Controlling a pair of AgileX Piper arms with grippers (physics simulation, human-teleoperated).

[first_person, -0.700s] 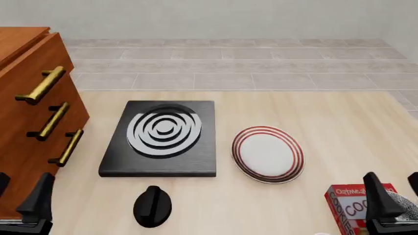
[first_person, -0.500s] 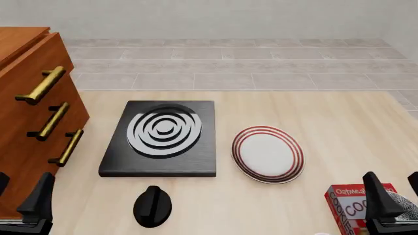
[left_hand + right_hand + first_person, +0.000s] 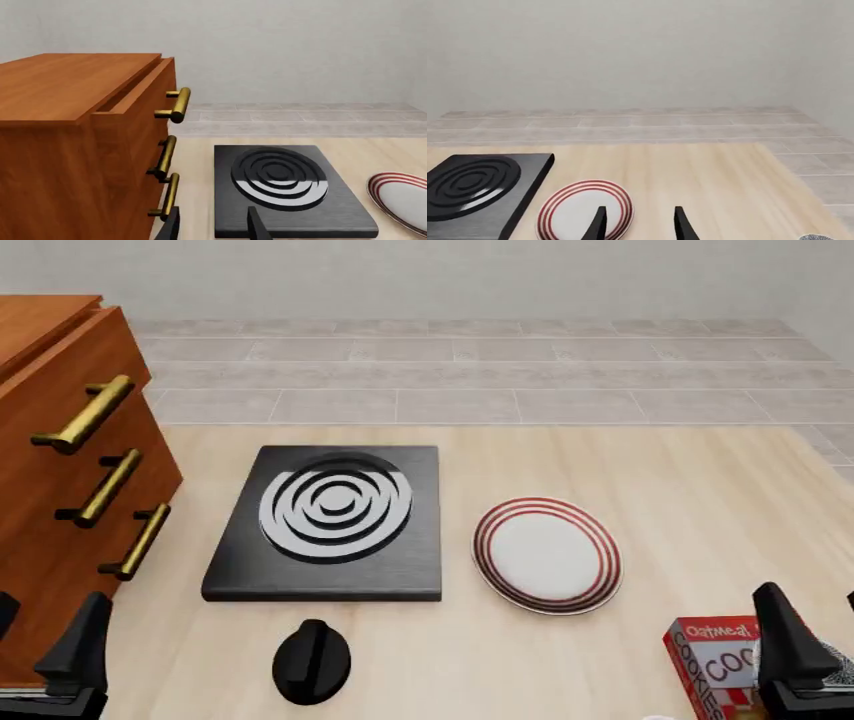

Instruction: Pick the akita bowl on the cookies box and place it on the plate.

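The red cookies box lies at the near right edge of the table, cut off by the frame. Only a sliver of the speckled akita bowl shows on it behind my right gripper, whose fingers stand apart, open, around the bowl's position. In the right wrist view the bowl's rim peeks in at a corner. The red-ringed plate lies flat mid-table, left of and beyond the box, and shows past the right gripper. My left gripper is open and empty at the near left.
A black burner slab with white rings sits left of the plate, with a black knob in front of it. A wooden cabinet with brass handles stands at the left edge, close to the left gripper.
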